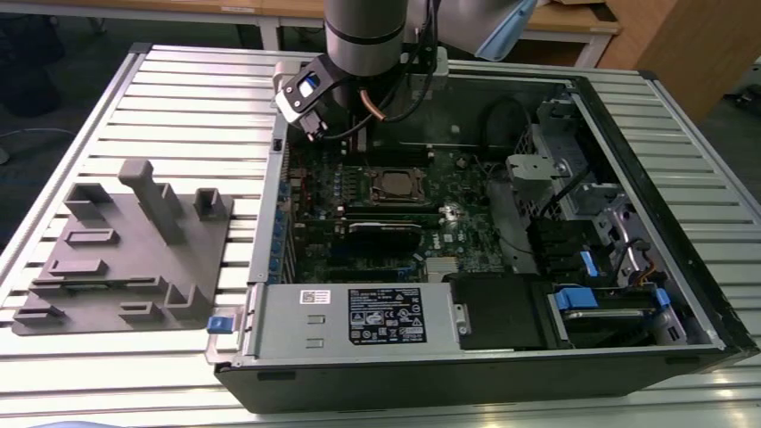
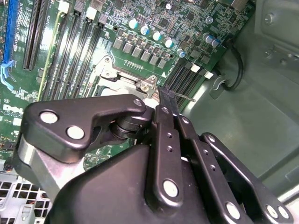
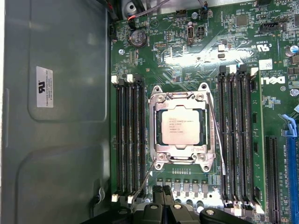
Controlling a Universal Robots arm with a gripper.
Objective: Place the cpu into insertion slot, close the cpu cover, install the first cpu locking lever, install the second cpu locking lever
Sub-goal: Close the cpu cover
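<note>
The end effector [image 2: 164,99] is looming closest, its black linkage bars crowding the second wrist view. In the first wrist view its two fingertips [image 3: 158,193] are pressing together, narrow, with nothing showing between them. They are hanging just beside the free end of a locking lever [image 3: 142,183], a thin wire that is angling away from a corner of the cpu cover [image 3: 180,96]. In the exterior view, starting from that view's left, a grey moulded fixture [image 1: 131,241] is resting on the slatted bench [image 1: 202,80], well apart from the work. Next, the open computer case [image 1: 500,370] is lying on its side with the green motherboard [image 1: 470,209] facing up, and the arm [image 1: 363,36] is reaching down into it near the socket. Toward that view's right, drive bays with blue tabs [image 1: 583,299] are sitting at the case's end. The cpu [image 3: 181,122] is sitting flat in the insertion slot [image 3: 182,162]; it is showing as a small square chip with a dull silver-grey top and faint print, its edges lining up squarely with the frame. The cover, a thin silver frame with a cut-out middle, is lying down over the chip's border. A second locking lever [image 3: 216,135] is running along the cover's other side, slanting slightly off it; whether either lever is latched I cannot tell. Black memory slots [image 3: 131,140] are flanking the socket on both sides.
</note>
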